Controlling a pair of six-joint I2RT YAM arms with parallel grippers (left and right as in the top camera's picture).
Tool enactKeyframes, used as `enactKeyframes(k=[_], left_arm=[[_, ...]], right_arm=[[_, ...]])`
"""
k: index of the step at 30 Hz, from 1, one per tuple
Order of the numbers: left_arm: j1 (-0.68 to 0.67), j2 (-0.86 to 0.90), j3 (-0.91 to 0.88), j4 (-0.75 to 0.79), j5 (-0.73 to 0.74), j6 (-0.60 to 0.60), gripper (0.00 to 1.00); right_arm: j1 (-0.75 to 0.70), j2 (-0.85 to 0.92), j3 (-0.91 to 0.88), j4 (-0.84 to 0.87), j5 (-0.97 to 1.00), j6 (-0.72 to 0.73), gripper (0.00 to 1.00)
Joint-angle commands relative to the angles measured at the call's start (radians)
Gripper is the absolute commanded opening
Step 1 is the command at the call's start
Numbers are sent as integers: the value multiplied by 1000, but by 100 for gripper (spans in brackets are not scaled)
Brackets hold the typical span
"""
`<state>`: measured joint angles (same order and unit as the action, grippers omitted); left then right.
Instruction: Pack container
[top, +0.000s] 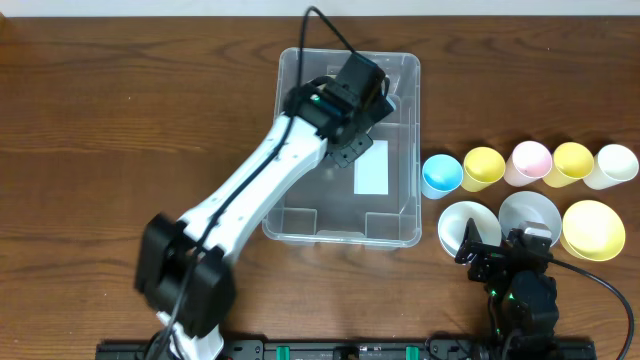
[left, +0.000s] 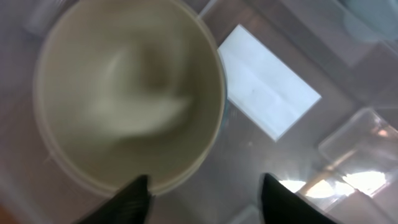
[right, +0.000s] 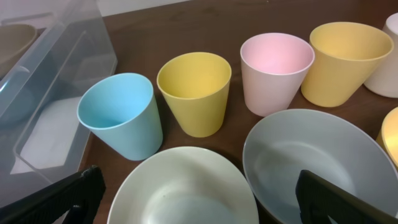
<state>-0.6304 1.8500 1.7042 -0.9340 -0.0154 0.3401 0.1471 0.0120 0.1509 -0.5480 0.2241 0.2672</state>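
The container (top: 400, 70) sits mid-desk (top: 120, 120), and the left arm reaches into its 12 o'clock end. In the left wrist view the left end effector (left: 205, 185) has its fingers about half open. A cream bowl (left: 124, 93) sits in a blue bowl in the container at 10 o'clock of them, with its rim right at the left finger. The picture is blurred, so I cannot tell whether they touch. A white label (left: 267, 81) lies at 2 o'clock.

The right end effector (right: 199, 180) is spread and empty. It hangs low over a pale bowl (right: 186, 205) and a grey bowl (right: 311, 155), at 4 o'clock of the container.

Risks, as I judge them:
- A left finger lifting beside that rim could catch it and tip or drag the bowl.
- The two bowls on the right sit edge to edge, so a closing grasp might pinch both rims or shove one aside.
- The blue cup (right: 121, 115), at 11 o'clock of the pale bowl, stands near enough to be knocked over.
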Motion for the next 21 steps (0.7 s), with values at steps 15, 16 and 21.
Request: enactKeyframes(k=[15,16,21], left_arm=[[483,-497,8,-237,-225,-545,100],[510,-510,8,-244,-224,-545,98],[580,-546,8,-306,-225,-544,98]], right_arm=[[-8,-6,-2,3,3,-2,99],[-8,-6,-2,3,3,-2,99],[-8,-6,-3,26,-121,143,99]])
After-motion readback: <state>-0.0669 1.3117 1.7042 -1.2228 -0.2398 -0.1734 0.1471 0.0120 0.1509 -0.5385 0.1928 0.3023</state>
